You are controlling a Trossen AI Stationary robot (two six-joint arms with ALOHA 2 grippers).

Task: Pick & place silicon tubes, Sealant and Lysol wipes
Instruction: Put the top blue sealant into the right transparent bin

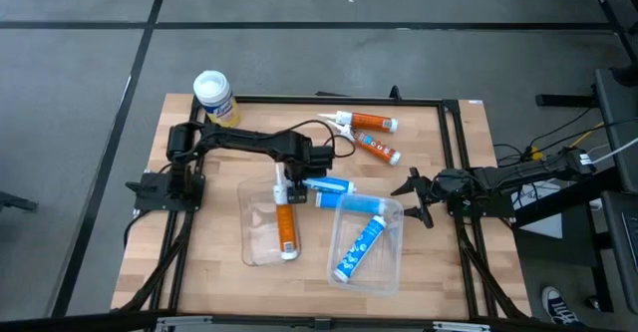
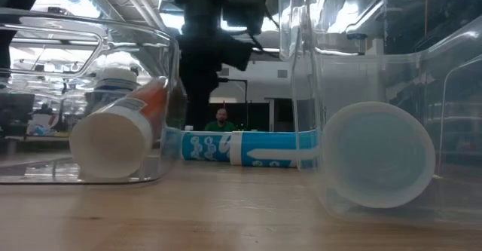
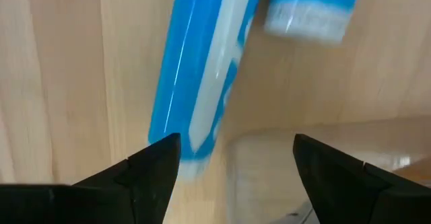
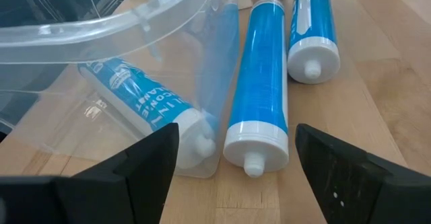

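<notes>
The Lysol wipes (image 1: 212, 96), a yellow canister with a white lid, stands upright at the table's far left corner. An orange tube (image 1: 286, 228) lies in the left clear bin (image 1: 257, 247). A blue tube (image 1: 360, 245) lies in the right clear bin (image 1: 391, 262). Two blue tubes (image 1: 330, 185) (image 3: 202, 69) lie on the table between the bins. Two orange tubes (image 1: 365, 123) lie at the far side. My left gripper (image 1: 291, 182) (image 3: 236, 143) is open and empty above the blue tubes' left ends. My right gripper (image 1: 412, 197) (image 4: 236, 133) is open and empty to the right of the right bin.
The bins' clear walls (image 2: 301, 93) stand on either side of the loose blue tubes (image 2: 241, 147). Black frame rails (image 1: 454, 153) run round the table. Cables (image 1: 334, 138) lie beside the left arm. A person (image 2: 220, 120) sits far behind the table.
</notes>
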